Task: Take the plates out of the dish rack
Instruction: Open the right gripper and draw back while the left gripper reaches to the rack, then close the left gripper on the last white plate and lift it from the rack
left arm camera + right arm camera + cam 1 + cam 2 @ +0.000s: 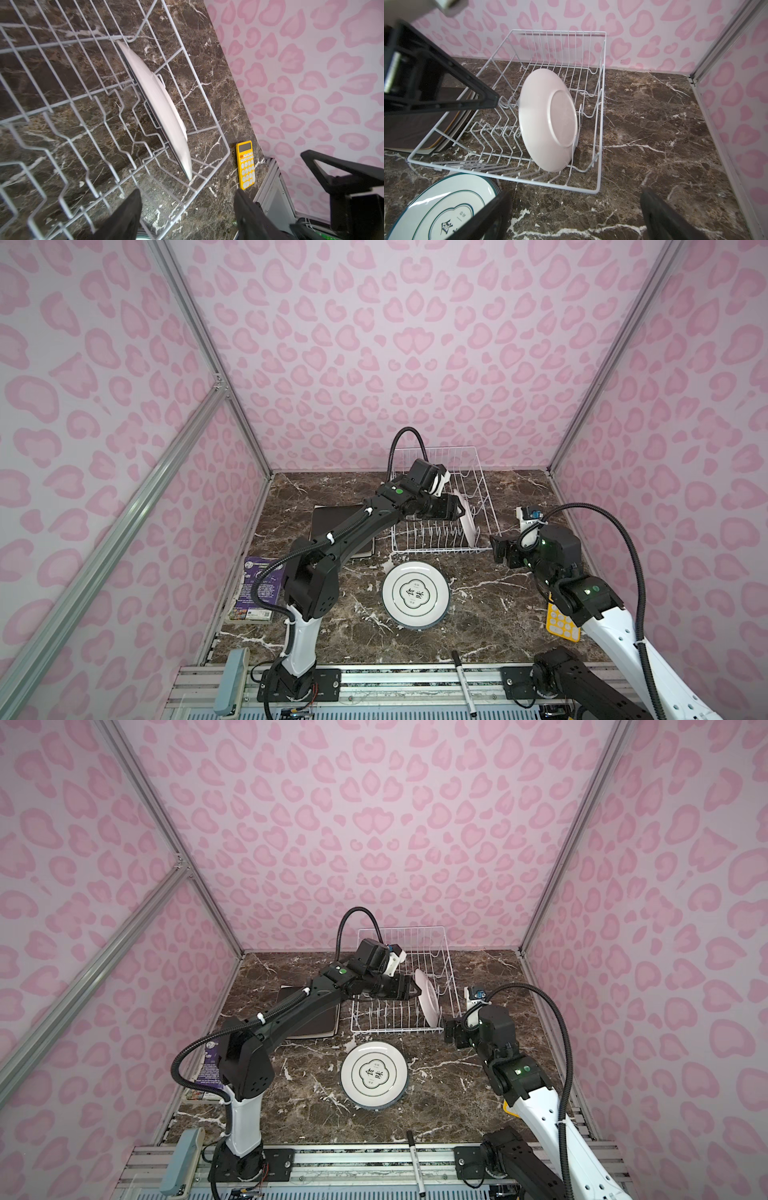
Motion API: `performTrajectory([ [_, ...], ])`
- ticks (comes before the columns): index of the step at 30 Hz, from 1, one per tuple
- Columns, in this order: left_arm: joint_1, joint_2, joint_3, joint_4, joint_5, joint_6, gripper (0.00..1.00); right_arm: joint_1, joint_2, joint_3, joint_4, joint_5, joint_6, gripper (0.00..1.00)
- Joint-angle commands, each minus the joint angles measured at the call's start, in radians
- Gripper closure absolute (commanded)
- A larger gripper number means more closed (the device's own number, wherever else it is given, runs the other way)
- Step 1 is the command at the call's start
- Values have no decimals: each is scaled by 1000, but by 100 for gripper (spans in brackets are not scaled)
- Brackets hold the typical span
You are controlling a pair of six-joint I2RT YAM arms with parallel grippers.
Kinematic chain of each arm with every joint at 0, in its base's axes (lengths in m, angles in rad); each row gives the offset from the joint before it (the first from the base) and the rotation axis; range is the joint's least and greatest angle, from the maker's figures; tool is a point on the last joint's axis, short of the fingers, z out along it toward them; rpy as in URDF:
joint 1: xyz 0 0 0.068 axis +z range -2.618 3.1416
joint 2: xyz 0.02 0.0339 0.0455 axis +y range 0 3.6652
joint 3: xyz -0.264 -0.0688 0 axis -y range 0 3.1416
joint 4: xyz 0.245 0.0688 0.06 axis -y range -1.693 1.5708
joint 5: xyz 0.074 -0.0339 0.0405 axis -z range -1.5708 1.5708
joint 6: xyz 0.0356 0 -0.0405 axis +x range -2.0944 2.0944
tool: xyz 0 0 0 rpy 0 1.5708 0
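Dish rack [601, 124], far bench edge: one white plate [546, 120], tilted. Left gripper [187, 191], right gripper [576, 193]: jaws spread, empty.

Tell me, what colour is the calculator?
The calculator is yellow, clearest in the left wrist view.

A white wire dish rack [508, 133] holds one plain white round plate [542, 116] on edge near its right end, underside facing right. Just in front of the rack lies a stack of round plates [417, 596], green-ringed with black characters. Beside the rack's left wall lies a flat stack of square plates [415, 128], dark-faced on top.
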Motion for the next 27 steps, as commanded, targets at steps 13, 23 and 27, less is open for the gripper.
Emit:
performTrajectory([
  [13, -22, 180, 95, 162, 64, -161, 52, -48, -19, -23, 30, -28, 17, 2],
  [23, -24, 202, 106, 201, 98, -209, 82, -66, -12, -26, 42, -37, 22, 2],
  [27, -23, 192, 100, 214, 101, -228, 88, -71, 9, -23, 53, -44, 23, 2],
])
